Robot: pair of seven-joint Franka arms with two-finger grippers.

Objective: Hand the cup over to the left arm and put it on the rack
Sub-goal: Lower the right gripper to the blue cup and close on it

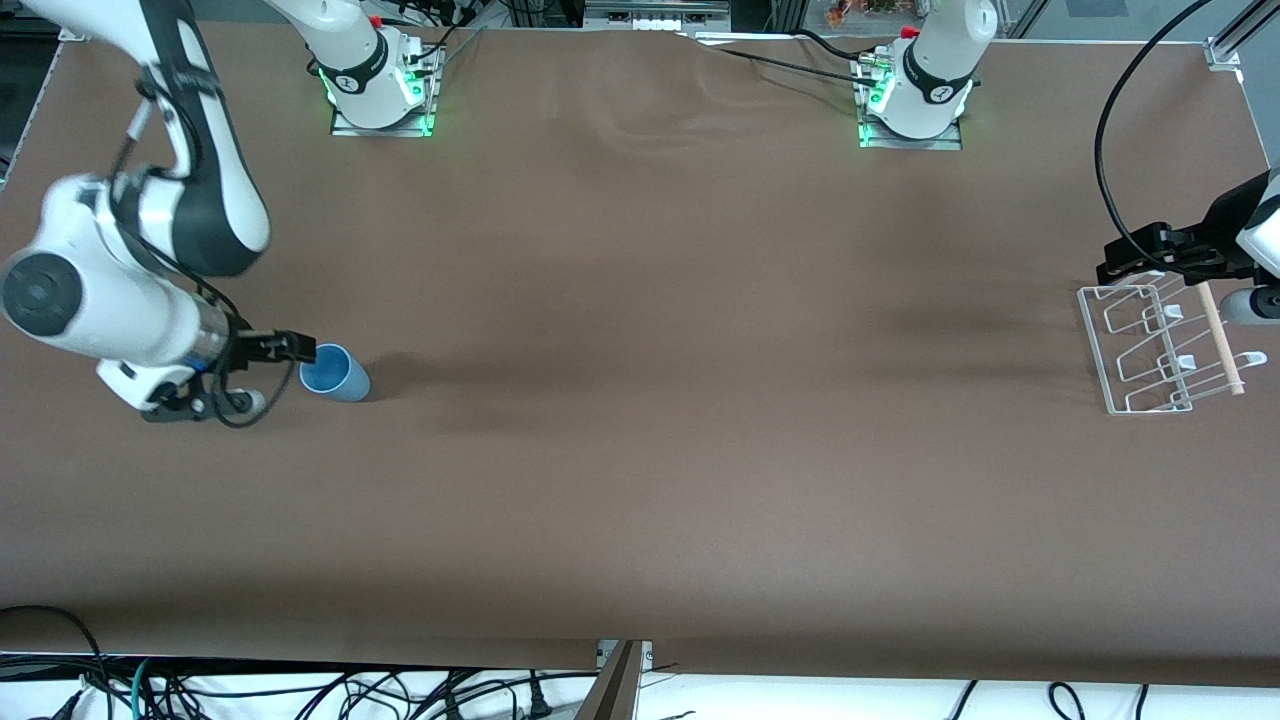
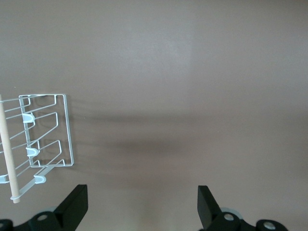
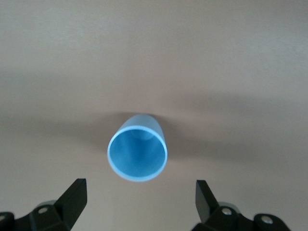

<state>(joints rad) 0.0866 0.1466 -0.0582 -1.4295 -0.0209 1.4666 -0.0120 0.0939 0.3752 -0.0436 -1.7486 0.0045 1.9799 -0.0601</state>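
- Light-blue plastic: I see the cup (image 1: pixel 335 373) (image 3: pixel 137 153) standing upright on the brown table (image 1: pixel 640 400) toward the right arm's end, its open mouth up.
- I see the right gripper (image 1: pixel 290 347) (image 3: pixel 139 192) just beside the cup, fingers spread wide, holding nothing.
- I see the white wire rack (image 1: pixel 1165 348) (image 2: pixel 43 137) with its wooden dowel (image 1: pixel 1222 340) (image 2: pixel 8 154) toward the left arm's end.
- I see the left gripper (image 1: pixel 1140 262) (image 2: pixel 142 204) hanging at the rack's edge, fingers apart, empty.

Small light-blue plastic cup (image 1: pixel 336 373) stands upright, mouth open, toward the right arm's end of the table. White wire rack (image 1: pixel 1150 350) with wooden dowel sits toward the left arm's end.
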